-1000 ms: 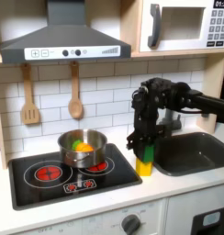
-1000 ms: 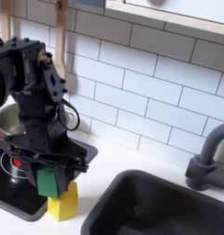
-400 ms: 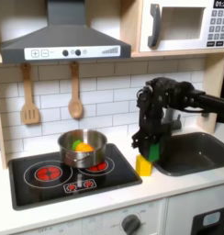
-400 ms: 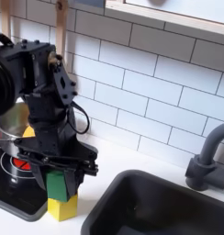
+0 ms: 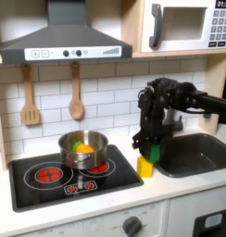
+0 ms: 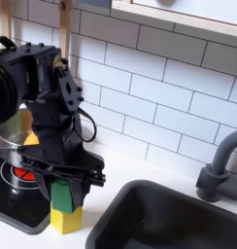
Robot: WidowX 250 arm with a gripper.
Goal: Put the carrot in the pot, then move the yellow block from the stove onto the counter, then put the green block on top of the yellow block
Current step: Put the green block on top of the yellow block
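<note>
Gripper (image 6: 62, 191) was down low over the counter (image 6: 106, 209), jaws clamped on the green block (image 6: 64, 195)! That block sat above and a bit to the sink side of the yellow block (image 6: 64, 220), though I couldn't tell whether the two were touching. In the first exterior view, the green block (image 5: 154, 152) hung above and to the right of the yellow block (image 5: 144, 167) on the counter (image 5: 133, 190), between the stove (image 5: 50, 185) and the sink (image 5: 194, 153). Back on the stove, the pot (image 5: 82, 148) held the carrot (image 5: 82, 146), orange showing inside.
</note>
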